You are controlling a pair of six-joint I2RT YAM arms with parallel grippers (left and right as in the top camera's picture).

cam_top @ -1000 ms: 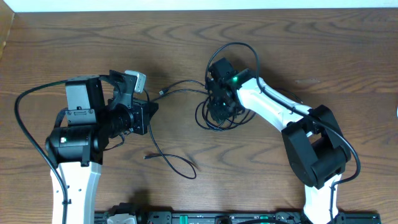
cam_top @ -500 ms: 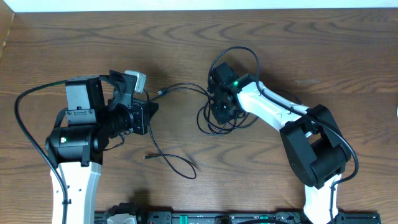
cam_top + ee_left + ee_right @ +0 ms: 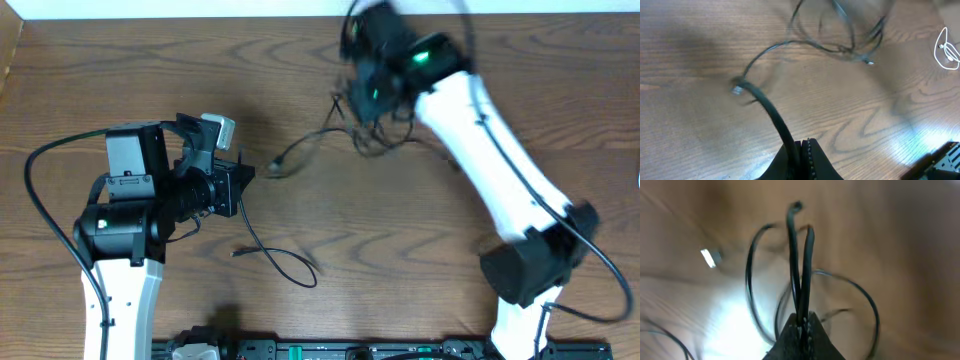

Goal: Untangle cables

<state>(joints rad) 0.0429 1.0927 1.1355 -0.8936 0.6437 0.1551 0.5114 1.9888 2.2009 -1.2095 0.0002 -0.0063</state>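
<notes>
table (image 3: 330, 230): brown wood grain | near edge: black rail (image 3: 400, 350)

Thin black cords with small plug ends (image 3: 372, 135) hung as a loose, blurred tangle of loops, pinched in the right gripper (image 3: 802, 320). One strand trailed left to a silvery plug (image 3: 275, 165). The left gripper (image 3: 802, 146) clamped a black cord (image 3: 775, 117). A further length (image 3: 300, 262) curled flat on the wood.
</notes>
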